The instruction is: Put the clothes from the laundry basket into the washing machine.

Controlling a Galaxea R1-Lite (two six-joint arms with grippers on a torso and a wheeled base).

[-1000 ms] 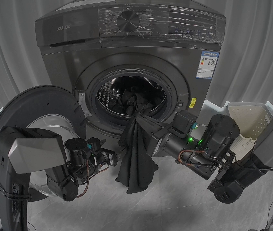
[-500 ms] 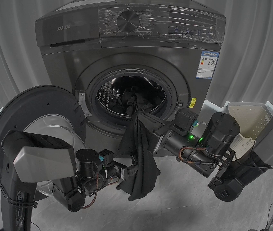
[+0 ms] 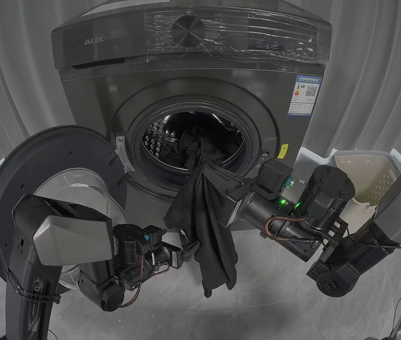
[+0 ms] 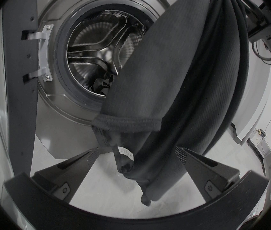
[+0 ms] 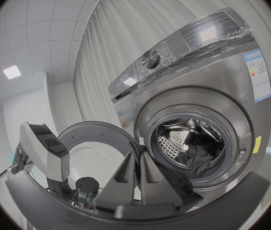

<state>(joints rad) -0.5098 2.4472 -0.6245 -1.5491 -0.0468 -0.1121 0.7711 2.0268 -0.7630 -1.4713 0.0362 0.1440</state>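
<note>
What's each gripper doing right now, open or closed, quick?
Left gripper: jaws open, black garment hanging between them, not clamped.
Right gripper: jaws closed on the black garment.

One washing machine (image 3: 186, 83), seen from three heights.

The head view looks forward and down from a little way back, taking in the whole front, the open door (image 3: 44, 159) to the left and the laundry basket (image 3: 370, 173) to the right; the left wrist view sits low and close, facing up into the drum (image 4: 90, 45) past the black garment (image 4: 180, 74) hanging just before its lens; the right wrist view, also near, tilts up across the control panel (image 5: 189, 39) to the ceiling (image 5: 39, 23); all three share the drum mouth and that garment.
</note>
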